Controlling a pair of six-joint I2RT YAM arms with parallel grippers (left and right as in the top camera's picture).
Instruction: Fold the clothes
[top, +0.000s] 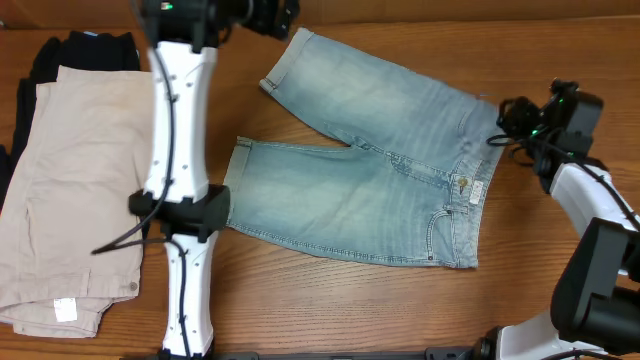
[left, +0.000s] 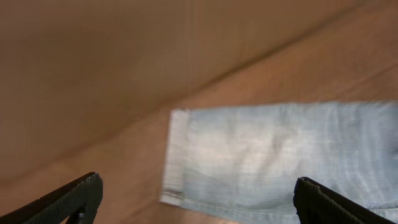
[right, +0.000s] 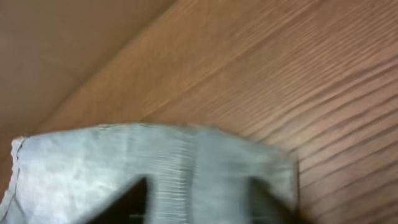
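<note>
Shorts (top: 370, 190) lie flat mid-table (top: 330, 310), front up, legs pointing left and spread apart, waistband (top: 480, 170) to the right; not folded yet. Left gripper (left: 198, 183) hangs over the far leg's hem (left: 174, 155), jaws wide apart, nothing in them. Right gripper (top: 505, 115) sits at the far waistband corner; the wrist view shows denim behind the fingers, but I cannot tell whether they pinch it or just stand around it.

Risks, as judged:
- Right grip may catch only the edge or one layer, so the corner slips out on the lift.
- Left jaws are above the cloth, not on it; closing high would grab air, closing low could bunch the hem.
- One side lifting alone would drag and skew the shorts.
- Legs splayed, so a fold could come out crooked unless they are lined up.
- Beige trousers (top: 70, 200) and black garment (top: 90, 45) lie near, at the left; the left arm passes just beside them and could snag them.

Hard to see:
- Right wrist view is blurred and its fingertips are only dark smudges in front of the denim.
- Left wrist view is soft, with the fingers cut off at the bottom.
- Overhead, the left arm hides part of the near leg's hem, and the left gripper is cropped at the top edge.
</note>
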